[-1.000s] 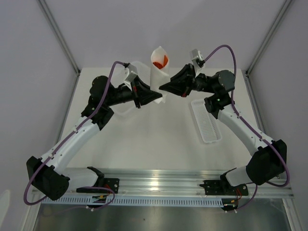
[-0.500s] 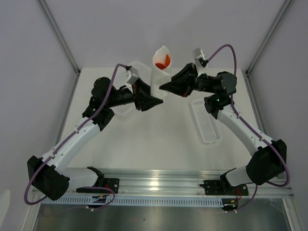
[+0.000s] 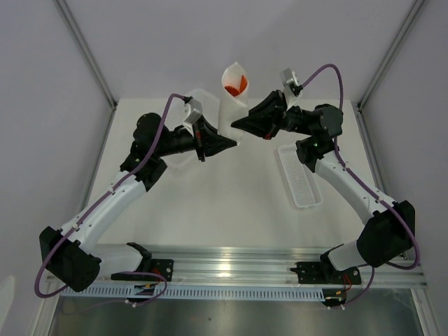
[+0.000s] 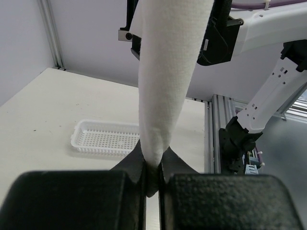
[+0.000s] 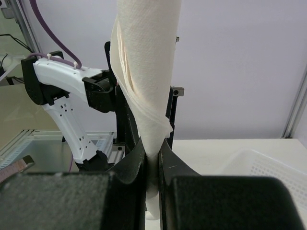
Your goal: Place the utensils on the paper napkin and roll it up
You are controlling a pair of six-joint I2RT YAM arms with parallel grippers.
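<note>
Aloft, left gripper, right gripper pinching paper napkin, likely utensils

paper napkin: white, with a faint cream shade in its folds
utensils: orange-red, seen in the roll's open top
left claw: matte black, grainy
right claw: matte black, grainy
arms: white shells, black joints
cables: purple
tray: white, with a fine grid of holes
bench: off-white, with a few dark specks
</note>
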